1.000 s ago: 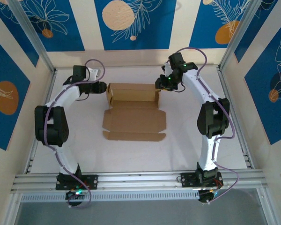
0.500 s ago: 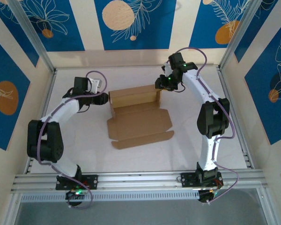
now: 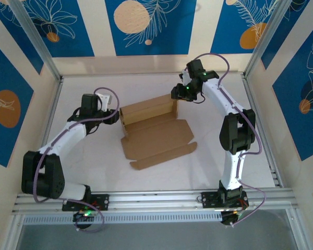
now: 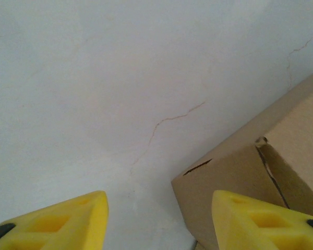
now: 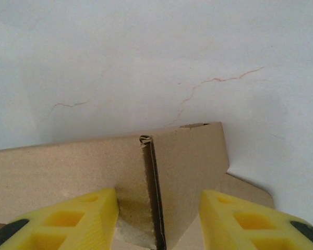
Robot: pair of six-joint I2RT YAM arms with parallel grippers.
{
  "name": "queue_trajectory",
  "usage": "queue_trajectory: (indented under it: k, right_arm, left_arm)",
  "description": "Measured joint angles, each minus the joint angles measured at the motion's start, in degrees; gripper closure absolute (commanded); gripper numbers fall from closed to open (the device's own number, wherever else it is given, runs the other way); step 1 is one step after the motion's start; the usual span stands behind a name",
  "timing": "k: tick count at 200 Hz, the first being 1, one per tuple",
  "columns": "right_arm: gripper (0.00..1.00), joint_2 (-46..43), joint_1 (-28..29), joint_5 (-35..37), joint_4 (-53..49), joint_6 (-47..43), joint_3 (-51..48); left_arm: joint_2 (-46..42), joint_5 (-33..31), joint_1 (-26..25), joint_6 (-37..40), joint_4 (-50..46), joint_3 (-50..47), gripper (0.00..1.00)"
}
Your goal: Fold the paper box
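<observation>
Flanking the paper box [image 3: 155, 134] with the left gripper [image 3: 115, 115] and the right gripper [image 3: 176, 94] both parted

From the top external view, the paper box lay on the white table [image 3: 94, 172] between the two claws. Its upright rear wall ran from just beside the left gripper across to just beside the right gripper. The flat panel and its rounded front flap spread out from that wall, away from both claws and toward the arm bases. The whole sheet sat slightly skewed.

In the left wrist view, the left gripper [image 4: 159, 200] stood wide, its yellow fingers [image 4: 68, 219] well apart with mostly bare table [image 4: 120, 78] between them. One raised corner of the paper box [image 4: 235, 177] stood just ahead of the finger on the right of that view, with a small slot in its top edge. Whether that finger touched the cardboard could not be told.

In the right wrist view, the right gripper [image 5: 157, 194] was also spread, gripping nothing that could be made out. The end of the paper box [image 5: 68, 161] stood straight ahead of its yellow fingers [image 5: 78, 213] and reached down into the gap between them. A vertical seam where two cardboard pieces met ran roughly midway between the fingers. A low flap lay beyond the finger on the right of that view. Past the cardboard, ahead of the claw, the table [image 5: 146, 52] showed thin hairline marks.
</observation>
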Motion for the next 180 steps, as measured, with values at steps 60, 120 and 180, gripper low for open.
queue_trajectory:
  k: [60,120,180]
  right_arm:
    - [0.54,0.0,0.11,0.0,0.26,0.15,-0.04]
    - [0.55,0.02,0.11,-0.02,0.26,0.17,-0.04]
    - [0.55,0.04,0.09,-0.04,0.5,0.68,-0.04]
  left_arm:
    - [-4.85,-0.74,-2.14,1.03,0.9,-4.9,0.43]
    - [-7.61,-0.87,-5.95,2.45,-1.75,-5.99,0.4]
    - [-10.88,-1.03,-7.56,4.76,-6.88,-5.99,0.37]
